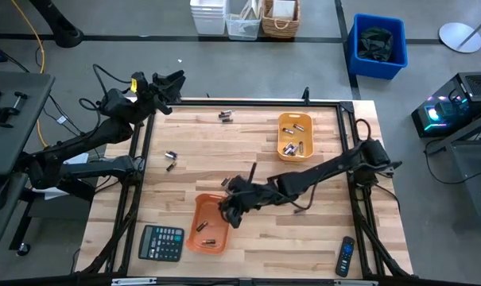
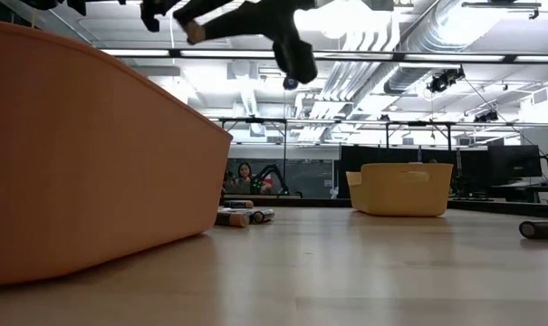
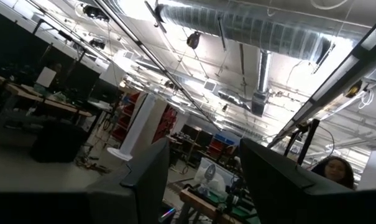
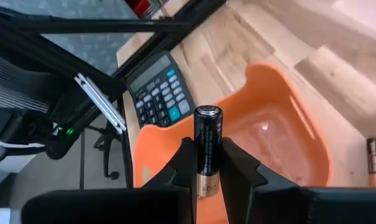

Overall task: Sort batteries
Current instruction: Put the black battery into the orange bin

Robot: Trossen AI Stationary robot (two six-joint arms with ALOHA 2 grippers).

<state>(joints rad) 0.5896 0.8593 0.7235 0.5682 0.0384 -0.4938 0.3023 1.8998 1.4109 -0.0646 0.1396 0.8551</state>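
Observation:
My right gripper hangs over the right rim of the near orange tray, shut on a black battery. That tray holds two batteries. The far orange tray holds several. Loose batteries lie on the wood at the far side, at the left and just beyond the near tray. My left gripper is raised over the table's far left corner; it is open with nothing between its fingers. My right gripper pinches the battery between its two fingers at the gold-banded end. The black end sticks out past the fingertips. The fingers slant down from the table's right side. The battery is lifted clear, above the near tray.
A black calculator lies left of the near tray, and a black remote control lies at the near right. The table's black frame runs along its edges. Bare wood lies between the two trays.

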